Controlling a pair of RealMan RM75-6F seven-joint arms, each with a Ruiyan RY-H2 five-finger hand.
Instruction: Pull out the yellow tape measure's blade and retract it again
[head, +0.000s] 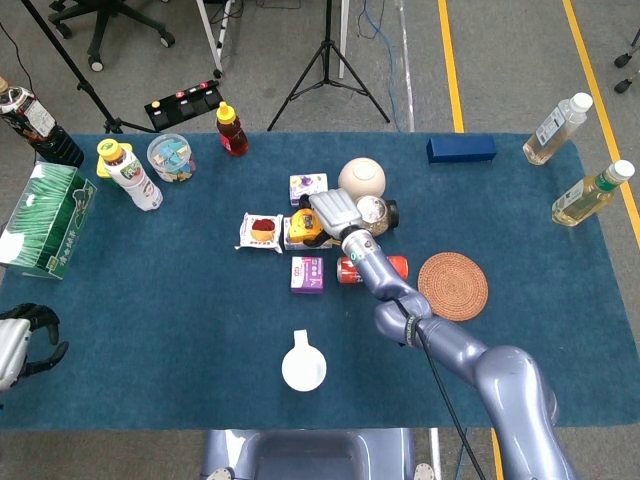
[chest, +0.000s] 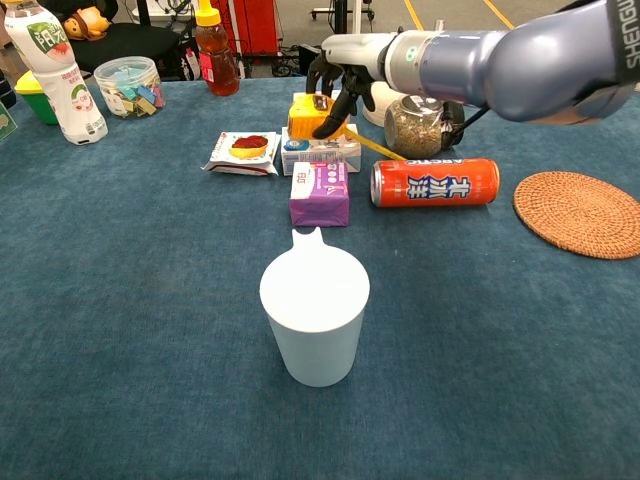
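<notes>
The yellow tape measure (chest: 308, 116) (head: 304, 222) hangs just above a small white box (chest: 318, 157) at the middle of the table. My right hand (chest: 338, 76) (head: 333, 211) grips it from above and from the right, fingers curled over its case. A short length of yellow blade (chest: 371, 144) slants out to the right, down towards the red can (chest: 435, 183). My left hand (head: 27, 333) shows only in the head view, at the table's near left edge, holding nothing with its fingers loosely apart.
A purple box (chest: 320, 193) and a white cup (chest: 314, 315) stand in front of the tape measure. A snack packet (chest: 243, 151) lies left of it, a glass jar (chest: 413, 126) right. A woven coaster (chest: 580, 212) is far right, with bottles along the back left.
</notes>
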